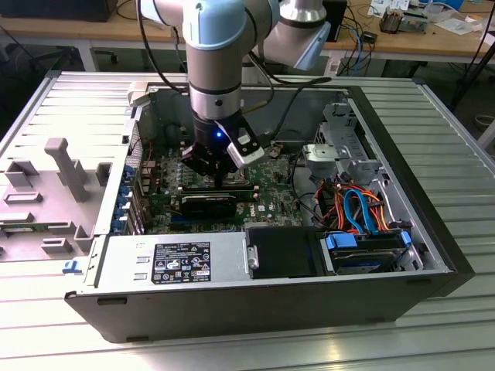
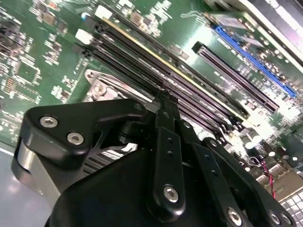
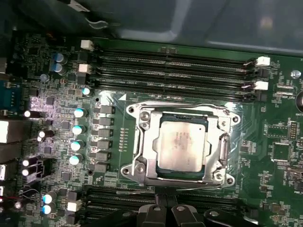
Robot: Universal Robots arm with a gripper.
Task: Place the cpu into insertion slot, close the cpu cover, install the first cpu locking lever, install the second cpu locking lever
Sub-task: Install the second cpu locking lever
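Gripper [image 1: 219,176] of the single arm, lowered into the open computer case [image 1: 433,232] above the green circuit board [image 3: 265,142]; in the second wrist view the fingertips [image 2: 163,101] appear pressed together with nothing between them. The cpu [image 3: 181,144] lies seated in the insertion slot [image 3: 208,124], its dull metal top showing through the window of the cpu cover [image 3: 142,137], which looks folded down over it. Judged step: securing the cover. Done well, pressure stays vertical and clear of the neighbouring memory slots [image 3: 170,64]. The case also holds a drive bay with bundled cables [image 1: 360,205].
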